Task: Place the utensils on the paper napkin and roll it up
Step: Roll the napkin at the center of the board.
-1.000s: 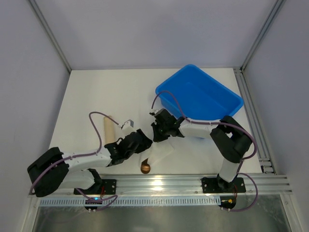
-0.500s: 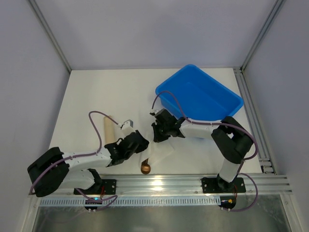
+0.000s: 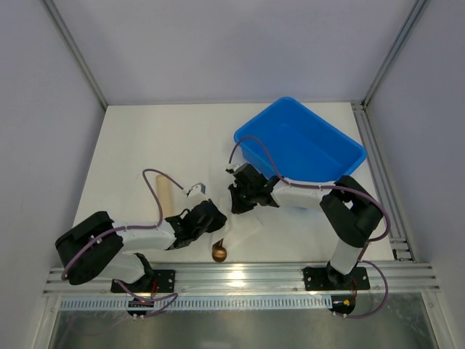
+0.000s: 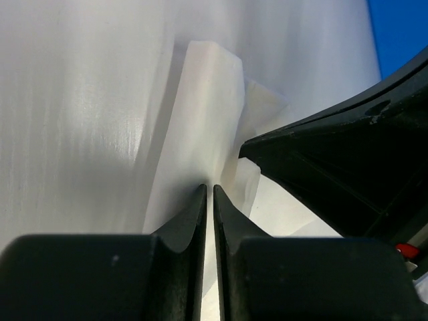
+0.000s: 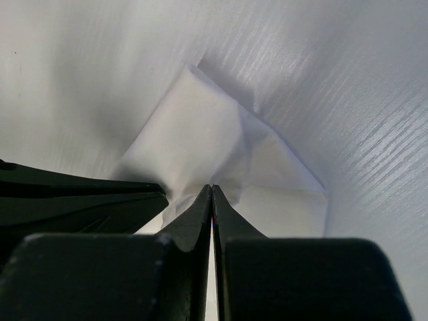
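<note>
Top view: blue bin (image 3: 301, 142) at right rear of table (image 3: 138, 138), nothing seen inside it. Paper napkin (image 3: 243, 227) lies crumpled and part-folded near the front edge, between both arms. Spoon (image 3: 219, 252) bowl pokes out from its near edge.

Left gripper (image 4: 208, 192): fingers nearly pressed together, tips at the napkin fold. Right gripper (image 5: 212, 190): fingers pressed together on the napkin. Possibly both pinch paper; cannot confirm. Tan cylinder (image 3: 164, 195) lies to the left.
</note>
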Available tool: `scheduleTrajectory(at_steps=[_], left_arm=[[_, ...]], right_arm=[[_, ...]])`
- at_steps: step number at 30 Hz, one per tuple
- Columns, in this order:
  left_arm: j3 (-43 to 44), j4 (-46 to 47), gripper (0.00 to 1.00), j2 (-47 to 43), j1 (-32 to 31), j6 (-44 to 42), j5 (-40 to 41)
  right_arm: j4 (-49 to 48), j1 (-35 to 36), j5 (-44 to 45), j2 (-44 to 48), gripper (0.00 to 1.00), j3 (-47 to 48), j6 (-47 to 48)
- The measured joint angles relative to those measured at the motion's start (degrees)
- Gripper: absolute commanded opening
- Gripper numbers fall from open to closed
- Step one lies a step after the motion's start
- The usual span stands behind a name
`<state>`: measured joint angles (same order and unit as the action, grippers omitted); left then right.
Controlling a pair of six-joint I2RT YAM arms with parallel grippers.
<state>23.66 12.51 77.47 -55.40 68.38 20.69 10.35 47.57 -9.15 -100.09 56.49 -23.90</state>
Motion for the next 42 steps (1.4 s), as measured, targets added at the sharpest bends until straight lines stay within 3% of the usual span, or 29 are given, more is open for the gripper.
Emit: scheduleTrajectory(at_steps=[19,30,42], left_arm=[[0.11,2.73,0.05,1.88,0.0,0.07,-1.4],[0.63,2.69,0.05,2.4,0.0,0.04,-2.14],[0.63,2.69,0.05,2.4,0.0,0.13,-2.14]], right_arm=[[4.11,0.13,0.87,5.57,0.04,3.39,1.05],[3.28,0.35,-1.53,3.26,0.04,3.69,0.85],[0.83,0.37,-2.69,2.93,0.04,-1.81,-0.07]])
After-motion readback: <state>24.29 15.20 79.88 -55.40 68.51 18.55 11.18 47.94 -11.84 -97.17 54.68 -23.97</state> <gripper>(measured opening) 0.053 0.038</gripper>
